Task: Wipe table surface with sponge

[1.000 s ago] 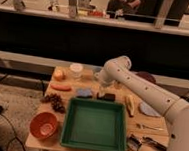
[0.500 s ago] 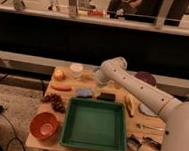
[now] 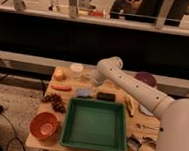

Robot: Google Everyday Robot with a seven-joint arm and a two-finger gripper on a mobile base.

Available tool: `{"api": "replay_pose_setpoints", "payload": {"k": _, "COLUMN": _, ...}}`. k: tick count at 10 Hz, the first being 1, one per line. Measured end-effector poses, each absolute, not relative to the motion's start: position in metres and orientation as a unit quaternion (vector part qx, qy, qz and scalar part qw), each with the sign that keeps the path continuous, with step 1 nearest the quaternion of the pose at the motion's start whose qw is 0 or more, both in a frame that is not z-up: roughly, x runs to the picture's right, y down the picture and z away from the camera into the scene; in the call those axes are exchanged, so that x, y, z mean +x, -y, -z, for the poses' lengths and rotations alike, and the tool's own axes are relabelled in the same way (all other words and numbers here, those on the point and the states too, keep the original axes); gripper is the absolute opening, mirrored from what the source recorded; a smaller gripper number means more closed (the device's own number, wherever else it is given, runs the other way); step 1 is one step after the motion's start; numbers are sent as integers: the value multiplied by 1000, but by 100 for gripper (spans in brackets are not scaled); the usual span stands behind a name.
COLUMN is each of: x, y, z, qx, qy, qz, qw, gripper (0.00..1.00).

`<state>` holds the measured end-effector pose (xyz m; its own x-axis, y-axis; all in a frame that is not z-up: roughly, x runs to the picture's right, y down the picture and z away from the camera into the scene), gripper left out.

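The light tan wooden table surface (image 3: 117, 90) holds a green square tray (image 3: 93, 124) at its front middle. A blue sponge (image 3: 84, 92) lies on the table just behind the tray's far left corner. A dark flat block (image 3: 106, 96) lies to the right of the sponge. My gripper (image 3: 95, 80) hangs at the end of the white arm (image 3: 137, 89), just above and behind the sponge, slightly to its right. It holds nothing that I can see.
At the back stand a white cup (image 3: 76, 69), a yellow-orange fruit (image 3: 59, 74) and a purple plate (image 3: 145, 78). A carrot (image 3: 61, 87), dark grapes (image 3: 55, 102) and an orange bowl (image 3: 44, 125) are on the left. A banana (image 3: 129, 106) and cutlery (image 3: 146, 126) are on the right.
The arm's end has moved a little left and toward the back, from above the dark block to above the blue sponge. The objects on the table have not moved.
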<state>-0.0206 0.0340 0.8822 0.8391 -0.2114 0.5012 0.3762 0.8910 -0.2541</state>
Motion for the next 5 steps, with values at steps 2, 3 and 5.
{"api": "replay_pose_setpoints", "payload": {"k": 2, "x": -28, "y": -38, "z": -881, "qx": -176, "qy": 248, "qz": 162, "qw": 939, "gripper": 80}}
{"api": "replay_pose_setpoints", "payload": {"k": 3, "x": -31, "y": -39, "z": -879, "qx": -177, "qy": 254, "qz": 165, "qw": 937, "gripper": 80}}
{"api": "replay_pose_setpoints", "payload": {"k": 5, "x": -35, "y": -46, "z": -879, "qx": -184, "qy": 260, "qz": 167, "qw": 933, "gripper": 80}}
